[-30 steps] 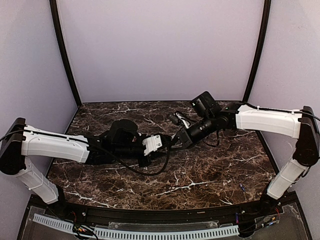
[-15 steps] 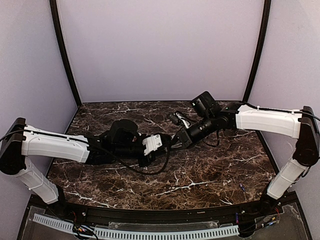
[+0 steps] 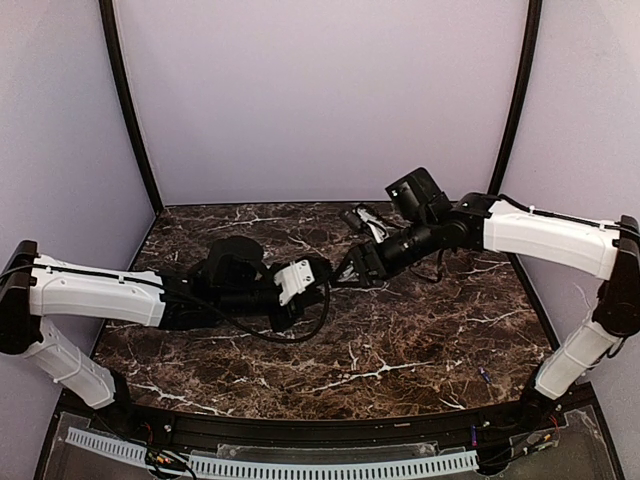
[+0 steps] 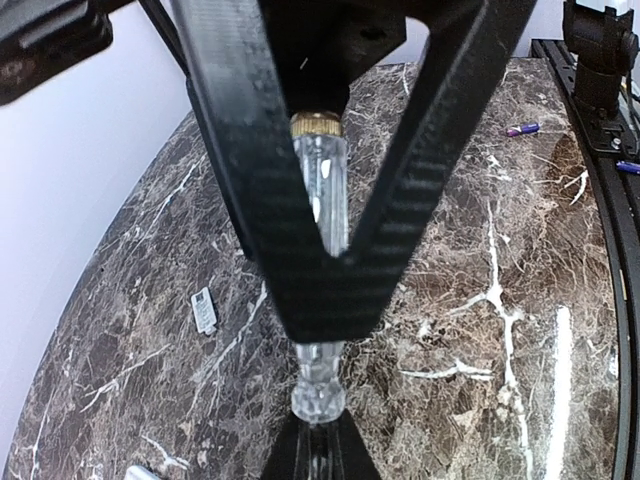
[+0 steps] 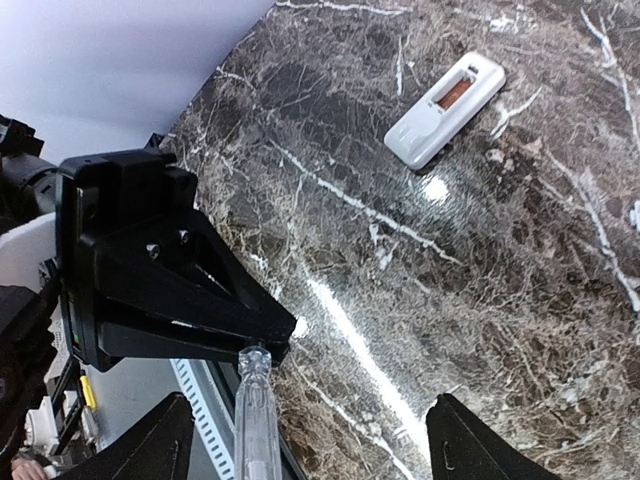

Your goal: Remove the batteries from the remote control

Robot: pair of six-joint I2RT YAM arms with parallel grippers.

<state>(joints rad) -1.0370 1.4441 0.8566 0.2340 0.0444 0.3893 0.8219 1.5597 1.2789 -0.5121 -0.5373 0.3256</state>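
The white remote control lies back-up on the marble with its recess open. One of the batteries, reddish, shows inside. My left gripper is shut on the butt of a clear-handled screwdriver held above the table. The same tool runs from the left gripper between the fingers of my right gripper, which stand wide open and off it. I cannot pick out the remote in the top view.
A small pale-grey cover piece lies on the marble, apart from the grippers. A tiny purple cylinder rests near the table's right edge by the right arm's base. The black rail borders that edge.
My right gripper has opened and let go of the screwdriver. The left gripper has closed on its handle end. Both grippers have shifted a little toward the back.
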